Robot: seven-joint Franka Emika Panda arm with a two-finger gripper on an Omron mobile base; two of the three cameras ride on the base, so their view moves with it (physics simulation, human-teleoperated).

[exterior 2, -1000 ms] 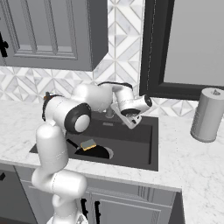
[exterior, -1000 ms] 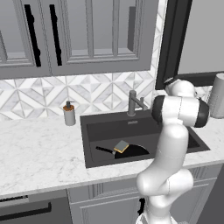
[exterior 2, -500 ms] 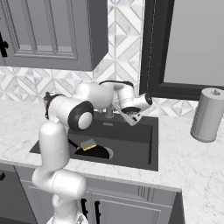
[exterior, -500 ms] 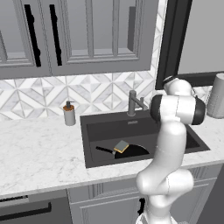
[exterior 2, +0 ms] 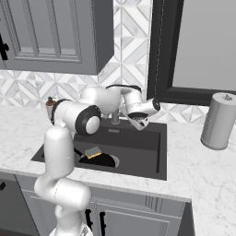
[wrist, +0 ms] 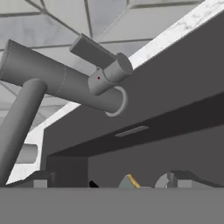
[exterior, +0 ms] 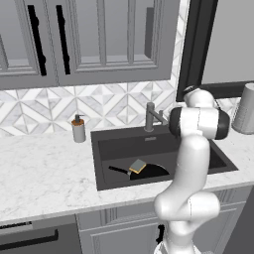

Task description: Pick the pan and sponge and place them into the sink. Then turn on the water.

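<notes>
The black pan lies in the dark sink, at its front left. On the pan rests the yellow sponge, its green layer on top. From the right base view the pan and sponge sit well below and left of my gripper. The gripper hangs over the sink's back edge, close to the grey faucet. In the hand view the gripper stands open and holds nothing, and the faucet's body and lever loom just ahead. Water is out of view.
A grey soap dispenser stands on the counter left of the sink. A paper towel roll stands at the right. Upper cabinets hang above the patterned backsplash. My arm covers the sink's right half in the left base view.
The hand has risen slightly and drawn nearer the faucet. The pan and sponge have not moved, and the jaws stay open.
</notes>
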